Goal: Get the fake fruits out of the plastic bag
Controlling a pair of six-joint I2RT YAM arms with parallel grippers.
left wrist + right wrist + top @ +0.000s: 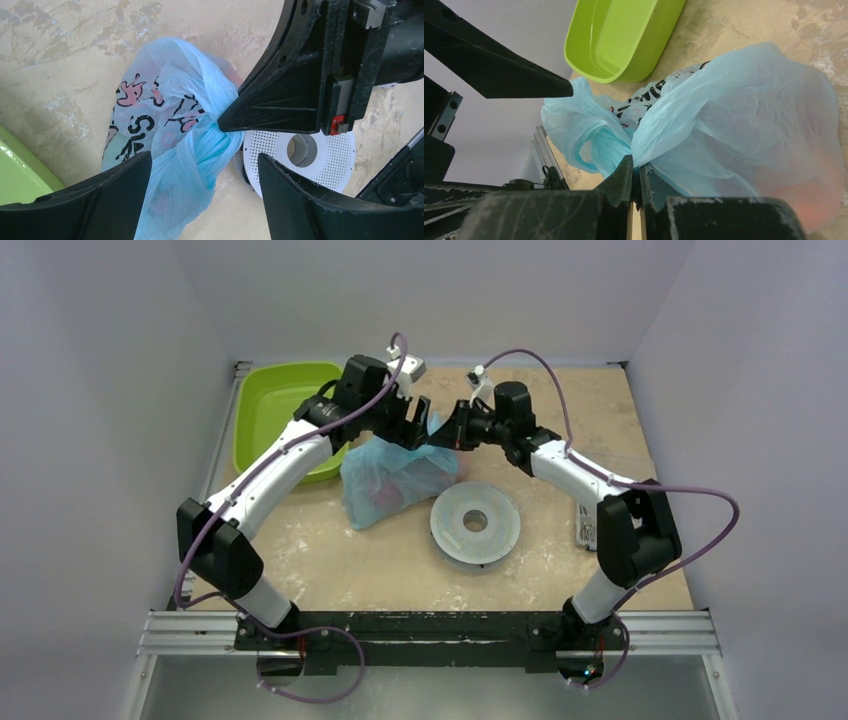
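Light-blue film made up the plastic bag, which lay near the middle of the desk. Its long axis ran from the gathered neck at the far right down to the rounded belly at the near left. We saw the neck pointing up and away from the arm bases, while the belly sat on the desk. A white panel with pink and dark print showed on the bag's upper side.

Through the film only dim pink and orange shapes showed. These were the fake fruits inside the belly, and we could not tell one from another.

The right jaws were closed on the twisted neck, pinching the film between their tips. The left jaws stood wide apart on either side of the bag just below that pinch, gripping nothing. One loop handle hung loose beside the pinch.

A white perforated disc lay just beside the bag on its right. A lime-green tray sat at the far left, near the bag.
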